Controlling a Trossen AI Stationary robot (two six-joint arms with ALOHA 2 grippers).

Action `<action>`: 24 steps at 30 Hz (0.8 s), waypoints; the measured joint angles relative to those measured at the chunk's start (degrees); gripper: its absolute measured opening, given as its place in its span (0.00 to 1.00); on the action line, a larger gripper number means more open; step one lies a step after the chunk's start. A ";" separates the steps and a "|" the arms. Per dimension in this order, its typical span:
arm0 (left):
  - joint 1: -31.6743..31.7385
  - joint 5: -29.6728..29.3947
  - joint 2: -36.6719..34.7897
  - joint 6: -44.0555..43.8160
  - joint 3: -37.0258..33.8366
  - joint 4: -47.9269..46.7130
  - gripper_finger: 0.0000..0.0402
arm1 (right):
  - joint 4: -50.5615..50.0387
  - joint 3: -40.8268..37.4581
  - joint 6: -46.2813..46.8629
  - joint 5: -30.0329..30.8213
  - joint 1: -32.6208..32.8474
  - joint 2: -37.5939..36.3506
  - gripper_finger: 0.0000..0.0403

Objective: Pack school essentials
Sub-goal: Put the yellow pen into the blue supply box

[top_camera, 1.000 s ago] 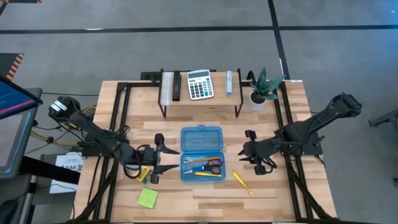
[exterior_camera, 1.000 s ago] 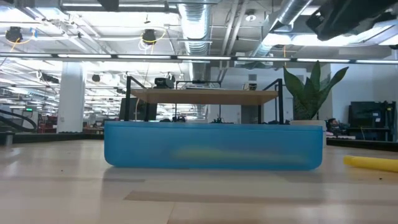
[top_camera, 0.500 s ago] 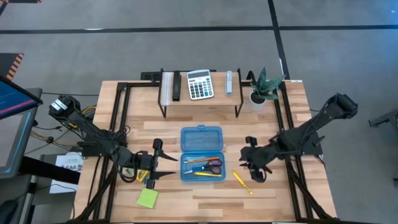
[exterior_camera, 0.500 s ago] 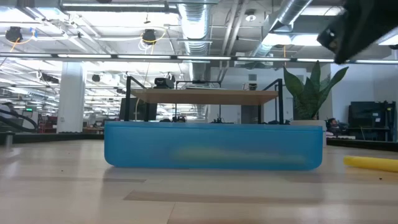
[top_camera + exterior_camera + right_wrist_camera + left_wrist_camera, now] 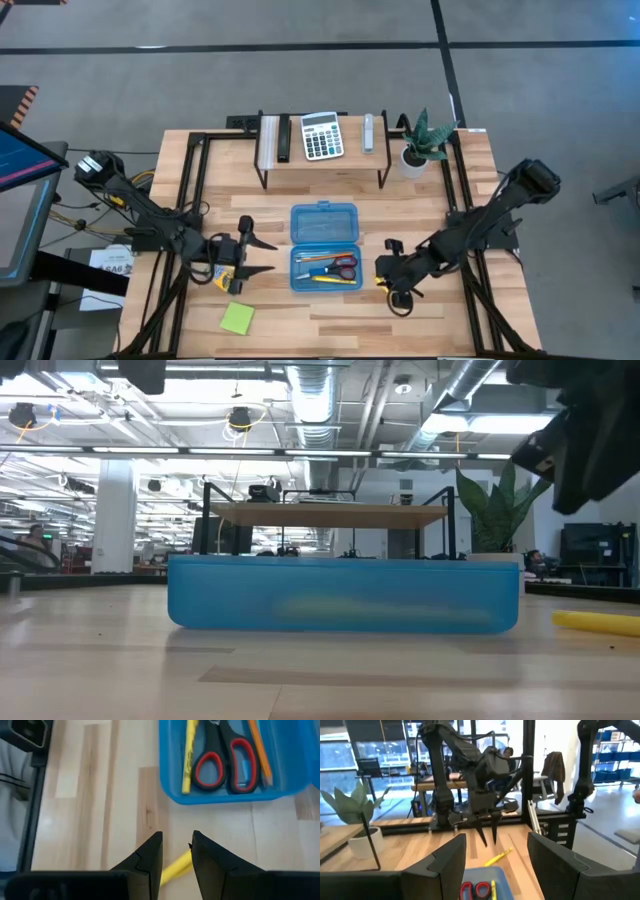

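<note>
The open blue case (image 5: 325, 247) lies mid-table; its base holds red-handled scissors (image 5: 220, 762), a yellow marker (image 5: 187, 755) and a pencil. A second yellow marker (image 5: 175, 866) lies on the wood right of the case, also seen in the low view (image 5: 600, 622). My right gripper (image 5: 176, 845) hangs open above this marker, one finger on either side, pointing steeply down and clear of the table. My left gripper (image 5: 264, 255) stands open and level left of the case with nothing between its fingers. A lime-green sticky-note pad (image 5: 237, 318) lies flat near the front left.
A rack (image 5: 322, 160) along the far edge carries a calculator (image 5: 322, 135) and small items, with a potted plant (image 5: 425, 140) to its right. A yellow-green box (image 5: 228, 278) lies under the left arm. Bare wood runs along the near edge.
My right gripper has come down and gone toward the table's near left, over the loose yellow marker, rolling as it went. My left gripper has drawn back a little toward the table's left edge, away from the case. The case and its contents have stayed put.
</note>
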 joint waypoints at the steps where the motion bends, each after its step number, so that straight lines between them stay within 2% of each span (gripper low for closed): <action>1: 0.00 0.01 -0.24 -0.26 -0.64 0.53 0.50 | -0.07 0.00 0.05 0.00 -0.06 0.46 0.31; 6: 0.02 0.00 -0.36 -1.95 -1.07 0.35 0.50 | -0.08 -0.51 2.54 -0.08 -0.74 2.82 0.31; 13: 0.02 0.02 -0.36 -2.33 -1.05 0.56 0.50 | 0.90 -6.05 5.60 2.11 -0.94 1.78 0.43; 19: 0.02 0.02 -0.36 -2.60 -1.05 0.58 0.50 | 15.68 -14.22 7.74 2.35 -0.93 -2.64 0.48; 24: 0.02 -0.03 -0.36 -2.49 -1.03 0.69 0.50 | 17.47 -16.83 9.94 2.40 -0.92 -0.66 0.48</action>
